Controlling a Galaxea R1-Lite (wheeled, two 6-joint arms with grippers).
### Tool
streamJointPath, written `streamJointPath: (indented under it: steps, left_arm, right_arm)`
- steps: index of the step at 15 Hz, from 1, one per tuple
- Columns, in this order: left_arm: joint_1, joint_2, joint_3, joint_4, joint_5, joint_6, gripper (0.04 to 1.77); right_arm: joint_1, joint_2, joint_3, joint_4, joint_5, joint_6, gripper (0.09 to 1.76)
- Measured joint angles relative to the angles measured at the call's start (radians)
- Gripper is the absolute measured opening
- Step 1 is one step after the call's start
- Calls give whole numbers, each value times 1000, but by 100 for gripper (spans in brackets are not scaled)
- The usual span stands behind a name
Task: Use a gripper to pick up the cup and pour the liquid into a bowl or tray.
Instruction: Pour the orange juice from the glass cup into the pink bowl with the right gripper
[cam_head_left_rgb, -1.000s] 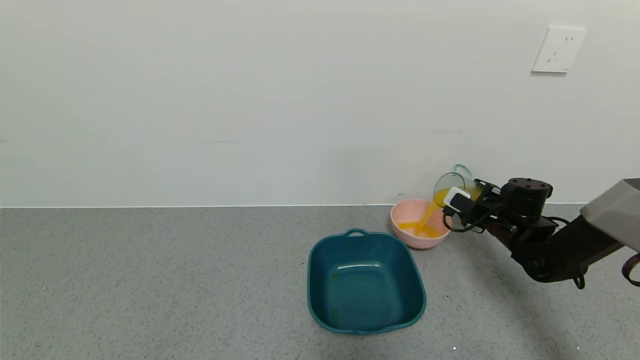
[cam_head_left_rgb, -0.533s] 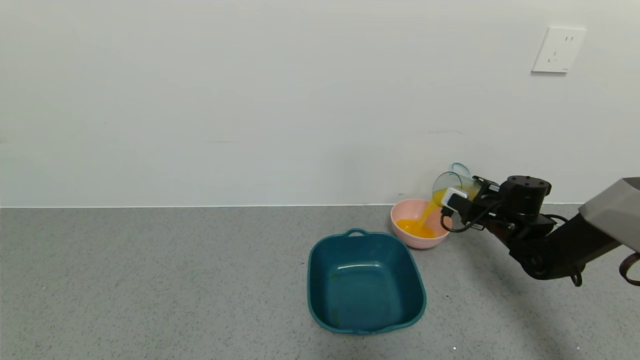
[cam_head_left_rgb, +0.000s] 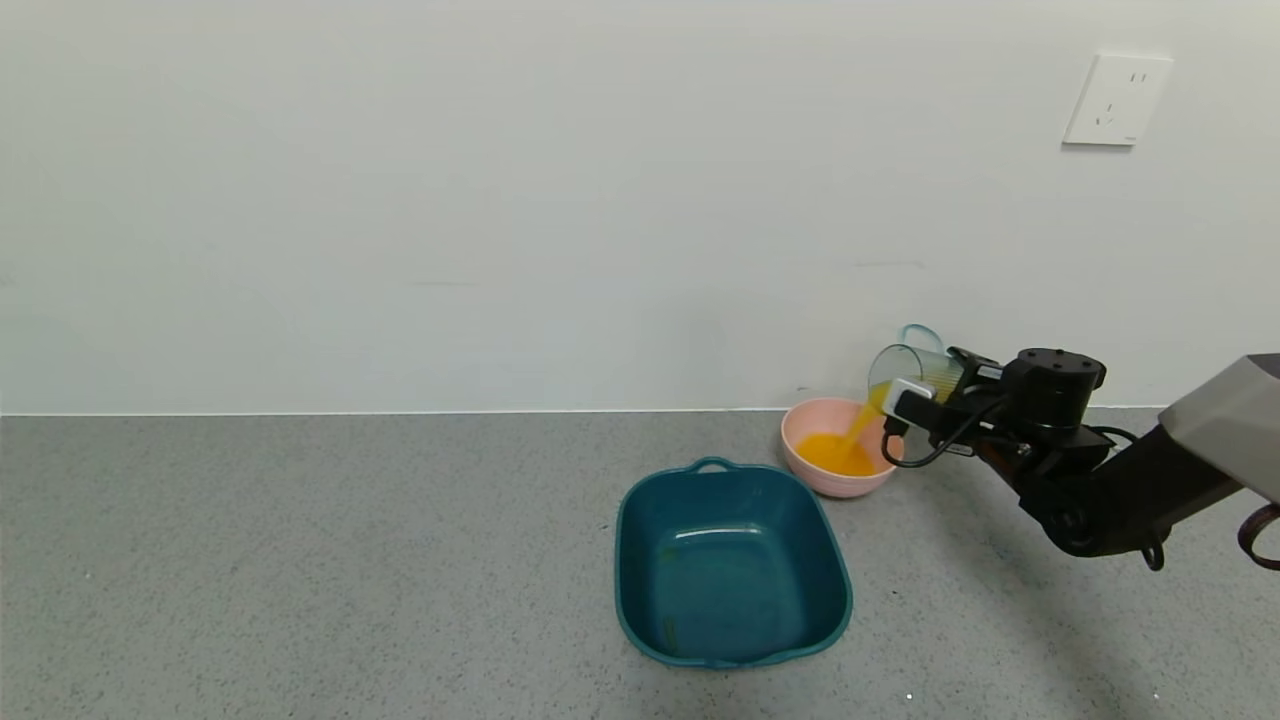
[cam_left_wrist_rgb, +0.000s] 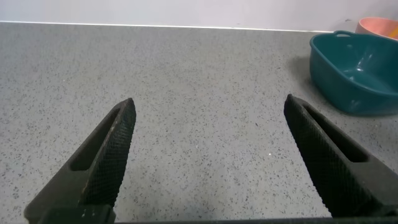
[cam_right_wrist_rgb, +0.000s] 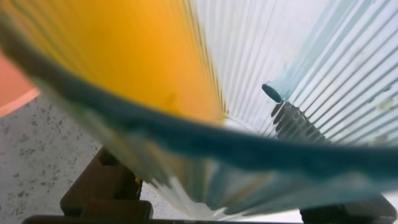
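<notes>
So nearest to the robot, the left gripper (cam_left_wrist_rgb: 208, 162) is just hanging low over the speckled grey countertop (cam_head_left_rgb: 300, 560) with its fingers spread wide and nothing between them, basically sitting this one out. It isn't showing in the head view at all.

A bit farther out, the dark teal square tub (cam_head_left_rgb: 730, 570) is sitting there with nothing poured in it.

Behind that, close to the wall, the right gripper (cam_head_left_rgb: 915, 395) is pinching the translucent blue-grey cup (cam_head_left_rgb: 905, 365) around its body and tipping it toward the robot's left, lip hanging over the rim of the pale pink bowl (cam_head_left_rgb: 838, 482). The orange liquid (cam_head_left_rgb: 835, 455) is streaming out and pooling in the bowl's bottom.

I'd say the pickup is done and the pour is well along. The right wrist view is still showing a good slug of orange inside the tilted cup (cam_right_wrist_rgb: 249, 155), so what's left looks like finishing the tip until it's drained.
</notes>
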Motion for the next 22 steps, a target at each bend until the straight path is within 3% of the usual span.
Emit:
streamJointPath:
  steps: [22]
  left_arm:
    - [0,0,0,0,0,0,172]
  right_arm:
    - [37,-15,4,1,-34,-277,134]
